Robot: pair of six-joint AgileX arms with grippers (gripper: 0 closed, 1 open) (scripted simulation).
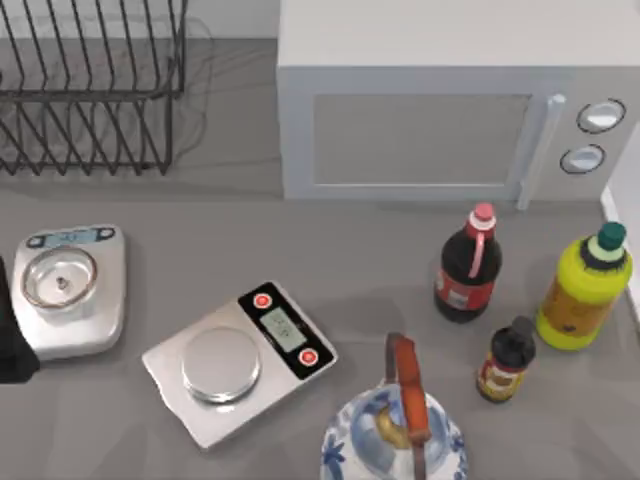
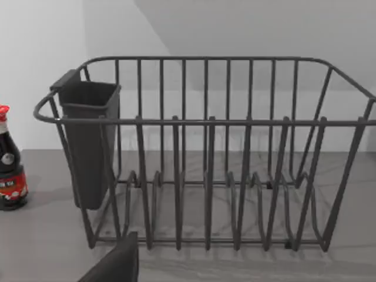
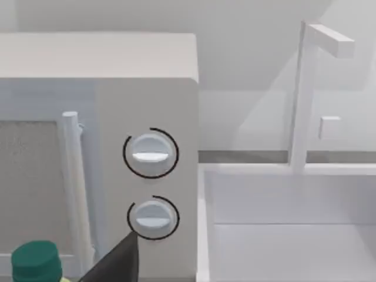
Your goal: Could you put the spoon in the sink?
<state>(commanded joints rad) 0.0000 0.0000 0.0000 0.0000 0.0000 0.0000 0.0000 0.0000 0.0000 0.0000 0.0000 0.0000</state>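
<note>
Teapot (image 1: 395, 440), blue and white with a brown handle, stands at the near edge, with a small dark bottle (image 1: 505, 360) just right of it. Left of the teapot lies a steel kitchen scale (image 1: 240, 360), and farther left a white scale (image 1: 70, 290) carrying a metal bowl. The left arm (image 1: 10, 330) shows as a dark shape at the left edge, beside the white scale. Behind the small bottle stand a red-capped sauce bottle (image 1: 468, 265) and, to its right, a yellow bottle (image 1: 585, 285). At the far side, a microwave (image 1: 430, 100) sits right of a wire dish rack (image 1: 90, 90). The left gripper (image 2: 114, 264) faces the rack; the right gripper (image 3: 114, 261) faces the microwave dials, with the white sink (image 3: 282, 235) just right of the microwave. Whether either gripper is wide or narrow cannot be told, nor where the spoon lies.
</note>
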